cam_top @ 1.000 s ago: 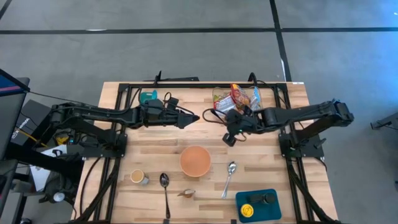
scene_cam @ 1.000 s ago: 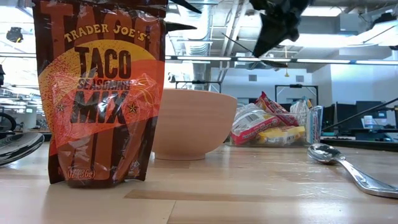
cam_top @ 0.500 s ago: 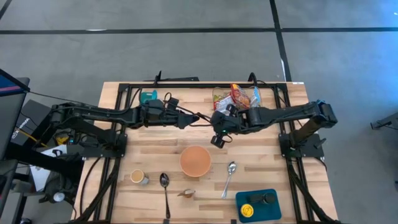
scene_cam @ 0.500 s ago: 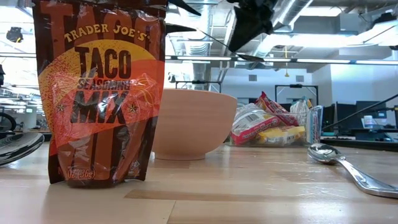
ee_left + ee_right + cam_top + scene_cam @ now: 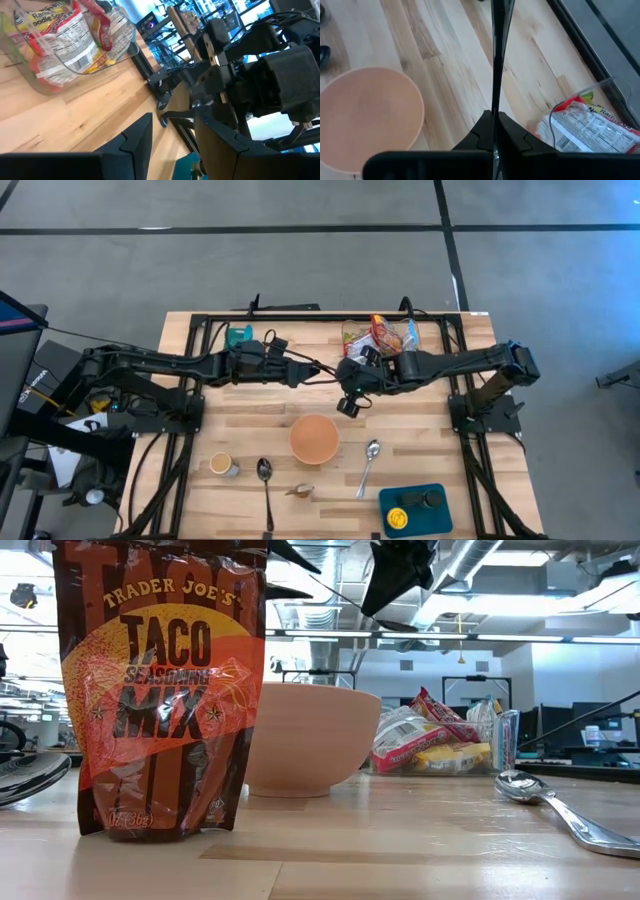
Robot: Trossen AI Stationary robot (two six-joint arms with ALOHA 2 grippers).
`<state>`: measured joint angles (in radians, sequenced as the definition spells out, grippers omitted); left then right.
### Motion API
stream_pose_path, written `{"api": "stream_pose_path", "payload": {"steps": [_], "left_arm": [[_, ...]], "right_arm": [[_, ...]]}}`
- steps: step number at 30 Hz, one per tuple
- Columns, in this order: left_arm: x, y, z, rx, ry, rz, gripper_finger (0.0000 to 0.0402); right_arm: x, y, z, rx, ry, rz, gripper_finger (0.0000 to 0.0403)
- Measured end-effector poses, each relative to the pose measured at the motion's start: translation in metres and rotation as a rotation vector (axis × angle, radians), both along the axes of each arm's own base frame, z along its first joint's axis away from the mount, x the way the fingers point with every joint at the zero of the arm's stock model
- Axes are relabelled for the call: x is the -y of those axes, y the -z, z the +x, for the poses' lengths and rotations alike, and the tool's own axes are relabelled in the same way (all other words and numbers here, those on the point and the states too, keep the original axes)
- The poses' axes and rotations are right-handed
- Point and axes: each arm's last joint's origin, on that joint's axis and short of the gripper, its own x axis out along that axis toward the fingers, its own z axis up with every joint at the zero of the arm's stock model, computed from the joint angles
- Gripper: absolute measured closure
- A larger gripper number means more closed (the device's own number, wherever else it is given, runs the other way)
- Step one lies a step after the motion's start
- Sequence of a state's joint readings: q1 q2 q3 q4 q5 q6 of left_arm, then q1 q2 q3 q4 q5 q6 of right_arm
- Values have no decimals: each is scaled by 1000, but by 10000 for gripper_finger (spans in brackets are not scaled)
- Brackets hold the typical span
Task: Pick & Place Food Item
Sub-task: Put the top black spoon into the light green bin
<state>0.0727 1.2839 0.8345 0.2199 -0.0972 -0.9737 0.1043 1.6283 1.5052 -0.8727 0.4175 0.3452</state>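
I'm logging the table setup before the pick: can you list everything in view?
bowl: one, peach, table centre
spoons: two, metal, either side in front of the bowl
taco seasoning packet: one, brown-orange, near edge
cup: one, pale, front left
clear bin of snack packets: one, back edge
blue tray: one, front right
left tool: dark, open, above table behind bowl
right tool: dark, shut, above table behind bowl

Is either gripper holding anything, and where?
Nothing identifiable: right gripper shut, only a thin dark line between its jaws; left gripper jaws apart, empty.
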Motion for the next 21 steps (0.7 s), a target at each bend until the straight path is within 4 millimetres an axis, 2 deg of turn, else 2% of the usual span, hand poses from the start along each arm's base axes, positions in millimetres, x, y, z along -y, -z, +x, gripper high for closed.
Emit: {"api": "stream_pose_path", "payload": {"steps": [21], "left_arm": [[0,-1,0,7,-17,2,265]], "right_arm": [[-6,0,-1,-20,-60,32,403]]}}
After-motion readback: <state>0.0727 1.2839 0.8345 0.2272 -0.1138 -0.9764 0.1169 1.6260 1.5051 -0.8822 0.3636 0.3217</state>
